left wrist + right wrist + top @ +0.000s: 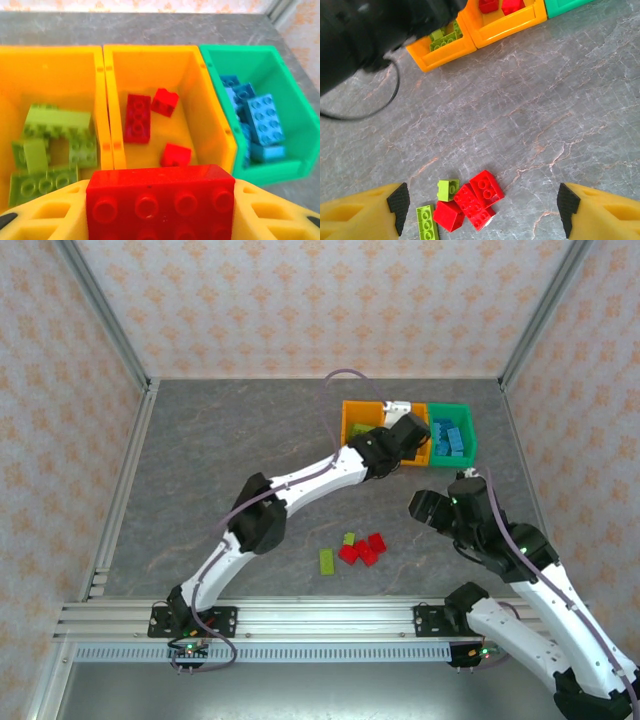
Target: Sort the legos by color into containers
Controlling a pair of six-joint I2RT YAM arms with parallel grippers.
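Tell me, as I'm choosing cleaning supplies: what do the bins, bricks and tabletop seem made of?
Bins: moulded plastic by the look, smooth, soft sheen, thin even walls. Bricks: hard glossy plastic, crisp studs catching highlights. Tabletop: grey with pale veins like stone, matte; could be printed laminate or a mat, can't tell.

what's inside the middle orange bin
Three red bricks, one long and two small. The near end of the bin is hidden behind the bigger red brick gripped in the left hand, so more could lie there.
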